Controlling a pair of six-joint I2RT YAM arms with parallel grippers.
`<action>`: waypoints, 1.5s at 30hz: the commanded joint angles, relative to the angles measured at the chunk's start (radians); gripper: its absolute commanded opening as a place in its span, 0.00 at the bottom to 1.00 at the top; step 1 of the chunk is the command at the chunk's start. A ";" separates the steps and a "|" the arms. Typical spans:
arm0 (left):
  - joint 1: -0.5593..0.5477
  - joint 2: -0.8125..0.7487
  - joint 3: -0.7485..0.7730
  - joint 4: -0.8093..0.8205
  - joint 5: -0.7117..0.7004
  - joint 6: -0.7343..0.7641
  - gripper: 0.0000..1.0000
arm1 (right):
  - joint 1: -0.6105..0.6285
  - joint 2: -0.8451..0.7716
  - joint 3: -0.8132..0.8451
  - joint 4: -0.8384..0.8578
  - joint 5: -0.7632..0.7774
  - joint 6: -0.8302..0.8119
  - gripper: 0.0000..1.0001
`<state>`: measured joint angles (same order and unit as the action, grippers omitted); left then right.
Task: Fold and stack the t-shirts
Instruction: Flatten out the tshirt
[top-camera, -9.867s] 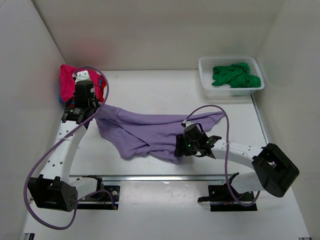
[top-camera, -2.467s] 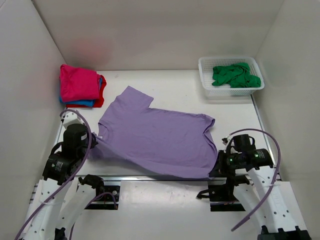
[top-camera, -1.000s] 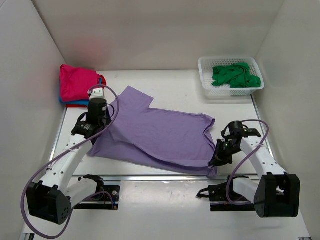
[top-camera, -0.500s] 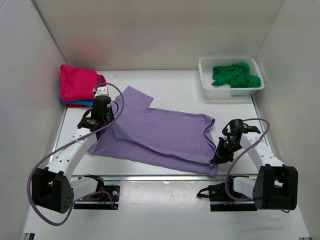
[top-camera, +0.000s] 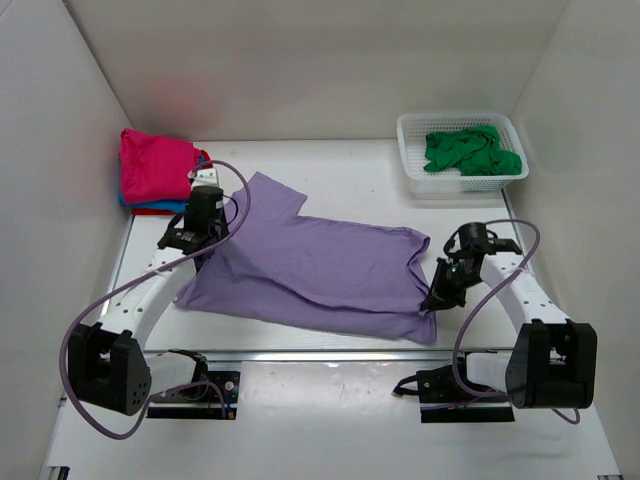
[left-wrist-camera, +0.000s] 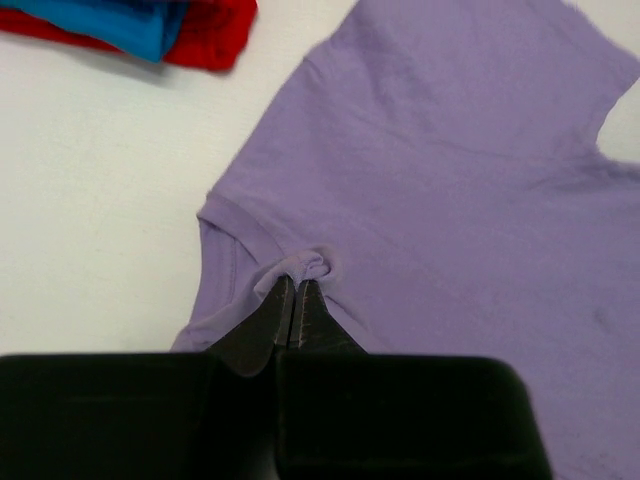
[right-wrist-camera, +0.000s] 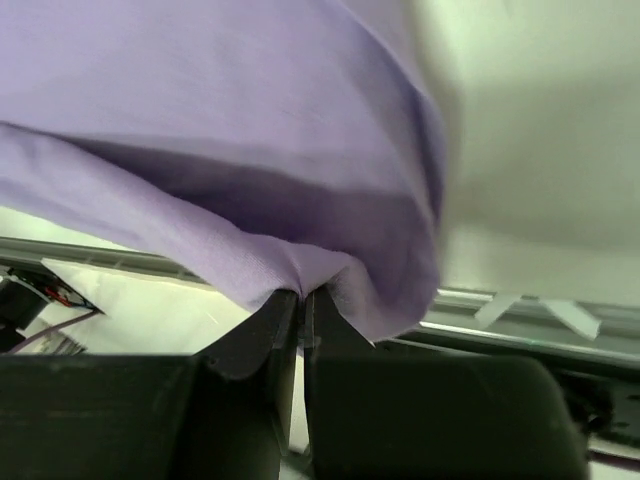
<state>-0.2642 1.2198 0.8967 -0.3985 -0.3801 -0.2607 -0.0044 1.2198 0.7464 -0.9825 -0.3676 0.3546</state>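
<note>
One lilac t-shirt (top-camera: 310, 270) is lying spread across the middle of the desk (top-camera: 350, 185), mostly flat, with one short sleeve pointing toward the far left. Its near right corner is being lifted slightly off the surface.

The left tool (left-wrist-camera: 294, 285) is closing on a small bunched fold of this lilac t-shirt, right beside a hemmed edge on the shirt's left side. The right tool (right-wrist-camera: 301, 295) is gripping the cloth at the near right corner, and the purple fabric is draping over its closed tips.

Three more shirts are sitting folded in one stack in the far left corner, touching the side wall. A pink t-shirt (top-camera: 155, 165) is lying on top, a blue t-shirt (left-wrist-camera: 120, 20) is showing beneath it, and a red t-shirt (left-wrist-camera: 215, 30) is showing at the bottom edge.

One green t-shirt (top-camera: 470, 150) is lying crumpled inside one white lattice basket (top-camera: 460, 186) in the far right corner, well apart from the lilac one. That is making five shirts in all.

Two white arms with purple cables are reaching in from the near edge, one on each side.

The desk is plain white. White walls (top-camera: 300, 70) are enclosing it on the left, far and right sides.
</note>
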 joint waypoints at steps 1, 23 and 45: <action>0.014 -0.032 0.160 -0.015 -0.032 0.029 0.00 | 0.035 -0.043 0.166 0.051 -0.011 -0.057 0.00; -0.046 -0.338 0.995 -0.215 -0.104 0.040 0.00 | 0.086 -0.247 0.944 0.117 -0.091 -0.194 0.00; 0.094 -0.023 0.778 0.035 0.055 0.072 0.00 | 0.064 0.254 1.019 0.449 -0.188 -0.180 0.00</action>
<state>-0.1944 1.1393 1.6749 -0.4671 -0.3985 -0.1944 0.0422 1.4078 1.6848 -0.6891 -0.5407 0.1799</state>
